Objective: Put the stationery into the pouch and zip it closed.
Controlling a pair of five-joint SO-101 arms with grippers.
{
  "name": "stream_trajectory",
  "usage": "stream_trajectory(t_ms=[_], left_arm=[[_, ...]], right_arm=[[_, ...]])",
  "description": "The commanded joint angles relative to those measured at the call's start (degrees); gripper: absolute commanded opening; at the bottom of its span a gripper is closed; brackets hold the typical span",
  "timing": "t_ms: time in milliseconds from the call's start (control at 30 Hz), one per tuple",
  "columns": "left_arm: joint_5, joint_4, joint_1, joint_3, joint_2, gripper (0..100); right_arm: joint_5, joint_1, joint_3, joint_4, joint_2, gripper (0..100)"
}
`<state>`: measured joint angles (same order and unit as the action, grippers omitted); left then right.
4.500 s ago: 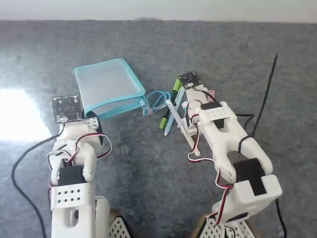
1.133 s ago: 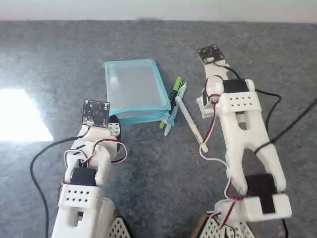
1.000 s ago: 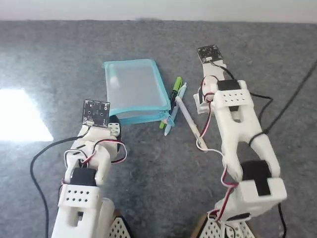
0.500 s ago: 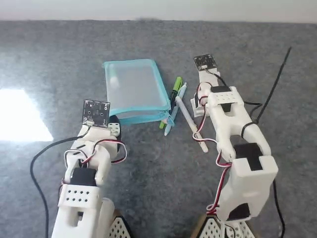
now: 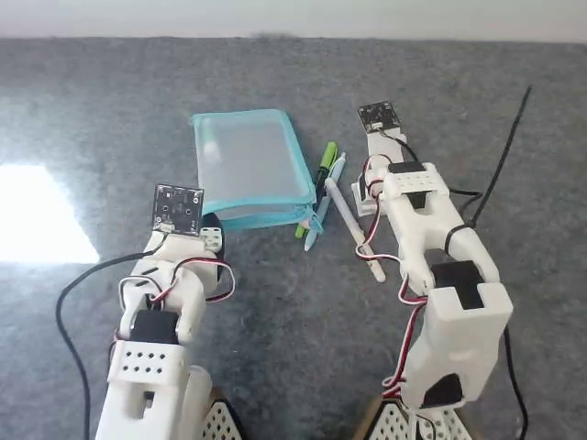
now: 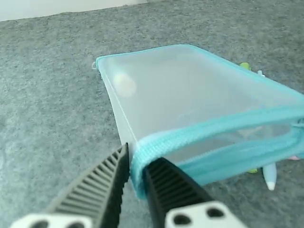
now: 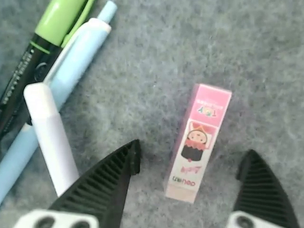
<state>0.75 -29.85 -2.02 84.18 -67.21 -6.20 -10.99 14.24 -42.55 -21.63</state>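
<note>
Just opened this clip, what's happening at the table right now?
The left end effector is clamped on a corner of the teal pouch. The right end effector hangs open over a small pink box, straddling it. A green marker, a blue pen and a white pen lie on the table beside the pouch, not yet packed.

left hand [image 6: 137,159] raised and pinched nearly closed, right hand [image 7: 192,151] pointing down and spread wide.
</note>
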Motion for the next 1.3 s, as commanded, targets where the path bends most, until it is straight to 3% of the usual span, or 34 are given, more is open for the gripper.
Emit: stream_trajectory(t_ms=[0, 367, 500, 567, 867, 1067, 1267], left_arm=[[-0.35, 0.70, -0.44, -0.31, -0.18, 1], [-0.35, 0.88, -0.35, 0.13, -0.18, 1], [-0.35, 0.88, -0.35, 0.13, -0.18, 1], [-0.35, 0.97, -0.44, 0.13, -0.18, 1], [-0.44, 0.97, -0.44, 0.04, -0.18, 1], [-0.44, 0.97, -0.18, 0.04, -0.18, 1], [-0.44, 0.97, -0.35, 0.04, -0.18, 1]], right_arm=[[0.09, 0.31, -1.85, 0.92, 0.04, 21.7], [0.35, 0.40, -1.93, -1.71, 0.22, 17.6], [0.18, 0.48, -1.85, -5.32, 1.27, 5.6], [0.18, 1.10, -1.58, -7.78, 2.77, 0.3], [-2.73, 5.05, -1.76, -24.84, 19.12, 0.7], [-5.19, -8.31, -1.67, -39.52, 40.57, 0.7], [-5.27, -23.34, -1.49, -43.74, 50.07, 0.7]])
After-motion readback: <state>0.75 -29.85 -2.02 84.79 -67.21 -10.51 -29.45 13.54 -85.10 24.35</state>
